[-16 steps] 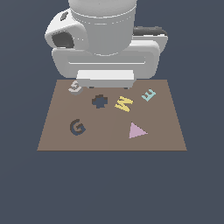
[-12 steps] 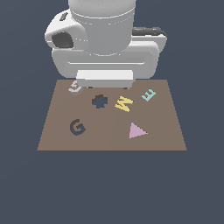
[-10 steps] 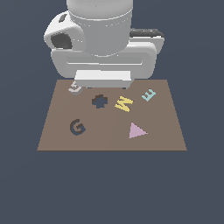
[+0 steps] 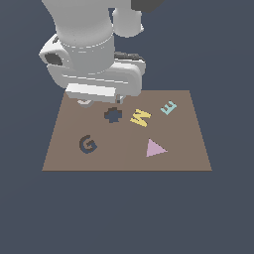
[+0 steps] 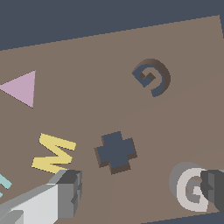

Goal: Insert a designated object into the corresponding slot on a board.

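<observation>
The designated object, a pale grey-white G block (image 5: 189, 188), lies flat on the brown board (image 4: 124, 154) near its back corner on the exterior view's left. My gripper (image 5: 141, 191) is open and low over it. The block lies partly hidden under the dark finger (image 5: 214, 188), while the grey finger (image 5: 66, 192) stands far from it. In the exterior view the hand (image 4: 101, 82) covers only the back part of the block. The slot, a dark navy G-shaped recess (image 4: 88, 144) (image 5: 152, 78), is empty and lies nearer the front on the same side.
A dark cross-shaped recess (image 4: 113, 115) (image 5: 116, 152) lies to the right of block and slot in the exterior view. A yellow W (image 4: 140, 117), a teal E (image 4: 168, 107) and a pink triangle (image 4: 155, 148) occupy the exterior view's right half of the board.
The arm has shifted toward the exterior view's left, so the hand now covers part of the G block that showed beside it before. Nothing on the board has moved.
</observation>
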Available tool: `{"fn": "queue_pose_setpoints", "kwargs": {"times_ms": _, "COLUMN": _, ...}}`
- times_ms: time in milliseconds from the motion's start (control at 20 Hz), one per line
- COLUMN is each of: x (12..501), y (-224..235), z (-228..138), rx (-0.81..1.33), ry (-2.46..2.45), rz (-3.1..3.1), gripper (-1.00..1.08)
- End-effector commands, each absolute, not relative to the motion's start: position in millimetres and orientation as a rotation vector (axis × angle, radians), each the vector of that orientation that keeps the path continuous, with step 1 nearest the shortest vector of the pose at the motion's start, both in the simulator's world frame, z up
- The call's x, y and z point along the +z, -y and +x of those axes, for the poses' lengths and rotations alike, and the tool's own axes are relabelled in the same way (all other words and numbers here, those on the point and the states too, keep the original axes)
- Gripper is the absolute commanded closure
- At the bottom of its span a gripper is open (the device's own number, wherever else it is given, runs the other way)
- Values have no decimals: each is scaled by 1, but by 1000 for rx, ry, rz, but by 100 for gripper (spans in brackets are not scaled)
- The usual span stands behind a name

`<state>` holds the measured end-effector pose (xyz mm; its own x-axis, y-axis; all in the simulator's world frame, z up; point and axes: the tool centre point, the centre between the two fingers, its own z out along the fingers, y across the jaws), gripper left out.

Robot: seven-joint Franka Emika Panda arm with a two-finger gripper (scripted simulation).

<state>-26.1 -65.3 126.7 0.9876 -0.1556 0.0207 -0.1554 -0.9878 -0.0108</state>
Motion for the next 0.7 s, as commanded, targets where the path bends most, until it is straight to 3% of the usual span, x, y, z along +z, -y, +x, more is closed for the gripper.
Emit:
{"fn": "queue_pose_setpoints", "kwargs": {"times_ms": 0, "x": 108, "y": 86, "z": -42, "rx": -24, "ry": -323, "rz": -3119, "gripper": -92}}
{"fn": "queue_pose_setpoints", "kwargs": {"times_ms": 650, "x": 52, "y": 144, "z": -95, "rx": 0, "ry": -555, "rz": -3094, "gripper": -92}}
